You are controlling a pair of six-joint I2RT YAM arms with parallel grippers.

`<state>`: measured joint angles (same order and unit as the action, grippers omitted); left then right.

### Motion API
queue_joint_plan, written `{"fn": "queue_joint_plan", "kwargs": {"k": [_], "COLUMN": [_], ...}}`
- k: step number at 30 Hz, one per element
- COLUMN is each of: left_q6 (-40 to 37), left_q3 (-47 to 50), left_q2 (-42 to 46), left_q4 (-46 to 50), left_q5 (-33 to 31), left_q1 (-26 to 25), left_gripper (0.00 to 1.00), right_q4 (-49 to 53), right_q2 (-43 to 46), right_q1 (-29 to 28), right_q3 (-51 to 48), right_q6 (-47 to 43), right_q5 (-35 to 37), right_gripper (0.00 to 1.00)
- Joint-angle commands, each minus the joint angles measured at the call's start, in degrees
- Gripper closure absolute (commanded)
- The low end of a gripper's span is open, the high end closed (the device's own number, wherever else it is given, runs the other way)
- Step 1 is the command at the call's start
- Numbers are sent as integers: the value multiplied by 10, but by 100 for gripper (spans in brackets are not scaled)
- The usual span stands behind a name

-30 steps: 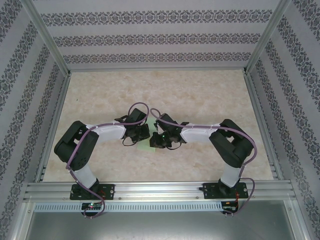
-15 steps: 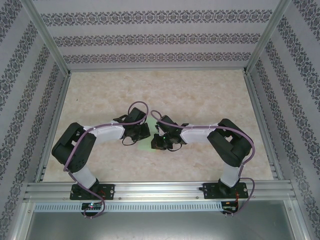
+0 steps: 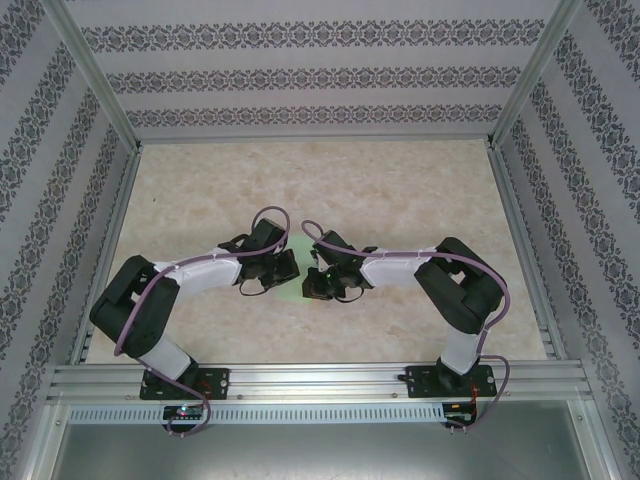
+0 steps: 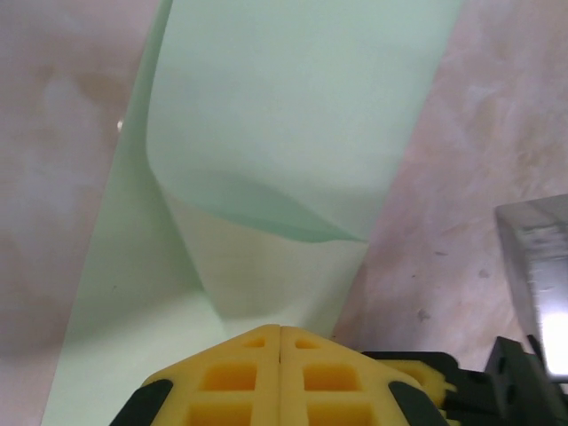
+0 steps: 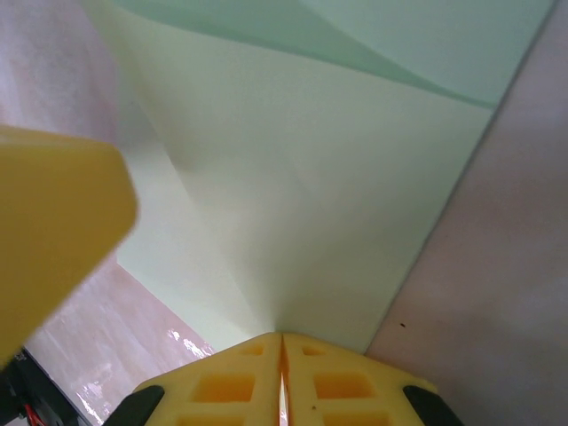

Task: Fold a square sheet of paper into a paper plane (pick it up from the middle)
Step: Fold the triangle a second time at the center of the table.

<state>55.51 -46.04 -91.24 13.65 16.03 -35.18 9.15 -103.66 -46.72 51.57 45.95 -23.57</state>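
paper sheet (image 5: 337, 195) edge pinched by right gripper (image 5: 282, 344), bare table (image 3: 400, 190) around

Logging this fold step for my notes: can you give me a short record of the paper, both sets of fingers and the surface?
sheet: pale green paper, partly folded, one flap lifted
left fingers: shut, empty, just above the sheet
right fingers: shut, pinching the sheet where its creases meet
table: marbled beige, sheet lying between the two arms
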Motion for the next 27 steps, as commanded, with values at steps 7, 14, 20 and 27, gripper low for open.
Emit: {"fn": "queue_joint_plan", "kwargs": {"k": [7,14,20,27], "left_q6": [16,-2,-8,-1], "left_q3": [-3,-18,-17,-9], "left_q2": [-29,-48,-65,-59], "left_q4": [-36,6,17,12], "left_q5": [29,-13,-52,-71], "left_q1": [-21,-21,-19,-17], "left_gripper": [100,100,100,100], "right_q4": [32,34,42,60], "right_q2": [-23,-24,-24,-25], "right_q1": [-2,-3,-3,-3], "right_q3": [-17,-21,-22,-20], "right_q6": [9,9,1,-10], "right_q5": [21,23,22,27], "right_gripper": [91,91,93,98]}}
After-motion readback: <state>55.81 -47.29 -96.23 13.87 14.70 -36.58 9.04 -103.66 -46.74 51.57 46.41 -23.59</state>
